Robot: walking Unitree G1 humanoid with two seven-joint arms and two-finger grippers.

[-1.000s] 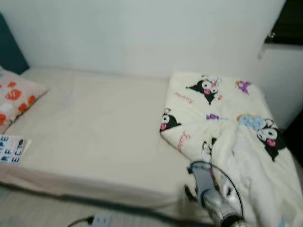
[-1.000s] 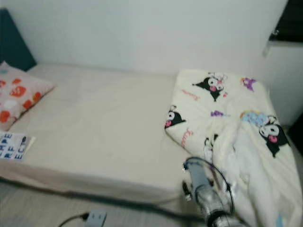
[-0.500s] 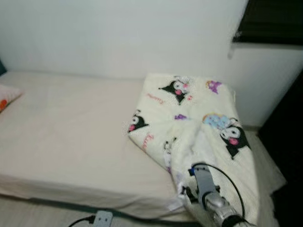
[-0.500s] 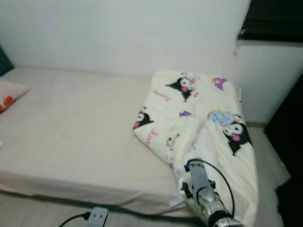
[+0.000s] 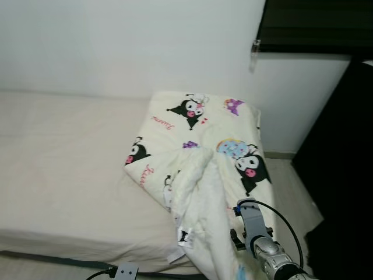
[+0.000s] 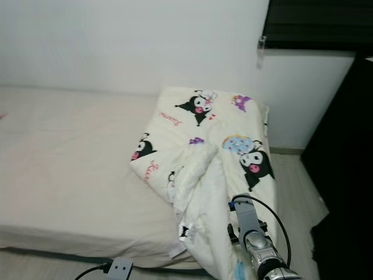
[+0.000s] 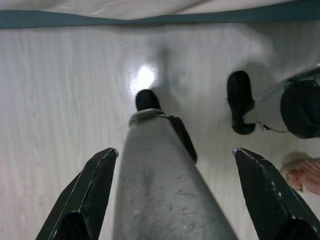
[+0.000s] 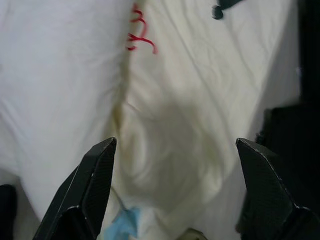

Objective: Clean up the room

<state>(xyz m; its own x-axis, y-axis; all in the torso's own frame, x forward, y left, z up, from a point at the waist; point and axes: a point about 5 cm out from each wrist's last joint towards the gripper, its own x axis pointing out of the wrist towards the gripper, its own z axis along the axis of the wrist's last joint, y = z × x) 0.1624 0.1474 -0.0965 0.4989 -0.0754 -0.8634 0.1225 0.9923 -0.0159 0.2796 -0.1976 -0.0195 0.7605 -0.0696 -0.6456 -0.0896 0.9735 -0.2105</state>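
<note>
A cream blanket [image 5: 201, 151] printed with black cartoon figures lies crumpled over the right end of the bed [image 5: 64, 169]. Its middle is bunched into a raised ridge, and its lower part spills over the bed's front edge. My right arm [image 5: 256, 236] rises from the bottom right, beside that hanging part. In the right wrist view my right gripper [image 8: 175, 145] is open, close over the blanket's [image 8: 165, 90] folds, with nothing between its fingers. My left gripper [image 7: 175, 150] hangs open and points down at the pale floor [image 7: 60, 100] past my own leg.
The grey top of my left gripper, with a black cord, shows at the bed's front. A tall dark surface [image 5: 344, 175] stands to the right, with a dark blind [image 5: 315, 23] above it. A person's bare foot [image 7: 305, 175] is near my feet.
The view has swung to the right, so the pillow and paper at the bed's left end have left the picture. The blanket's middle still stands in the same ridge.
</note>
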